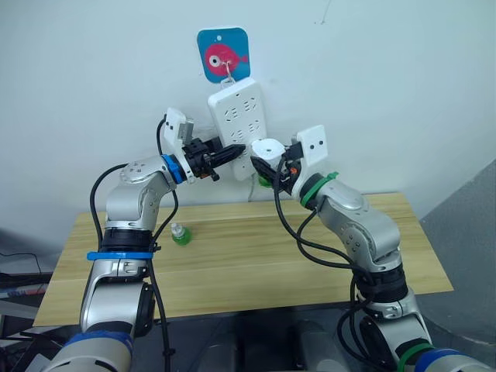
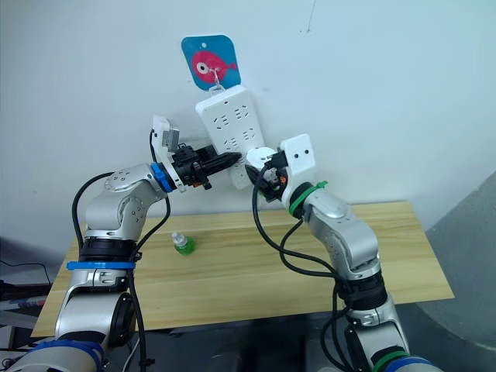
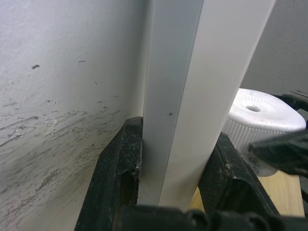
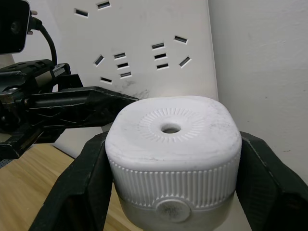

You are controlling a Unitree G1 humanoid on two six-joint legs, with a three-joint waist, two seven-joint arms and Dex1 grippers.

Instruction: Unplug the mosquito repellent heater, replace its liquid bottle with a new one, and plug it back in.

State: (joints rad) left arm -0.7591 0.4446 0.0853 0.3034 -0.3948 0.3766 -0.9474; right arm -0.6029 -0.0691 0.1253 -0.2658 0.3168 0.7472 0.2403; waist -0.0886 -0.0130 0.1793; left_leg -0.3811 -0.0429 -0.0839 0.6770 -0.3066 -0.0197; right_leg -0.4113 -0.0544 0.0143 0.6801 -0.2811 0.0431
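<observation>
The mosquito repellent heater [image 4: 173, 154] sits against the lower part of the wall power strip [image 1: 242, 116], clamped between the 2 fingers of the right gripper [image 1: 273, 169]. The left gripper [image 1: 225, 155] is closed across the strip's edge, bracing it. The strip hangs tilted from a hook on a blue plaque with a pink fish [image 1: 224, 53]. A green-based bottle [image 1: 180, 234] stands on the wooden table [image 1: 256, 256], well apart. Risk: a skewed pull could swing the strip off its hook or bend the prongs. No legible writing seen.
</observation>
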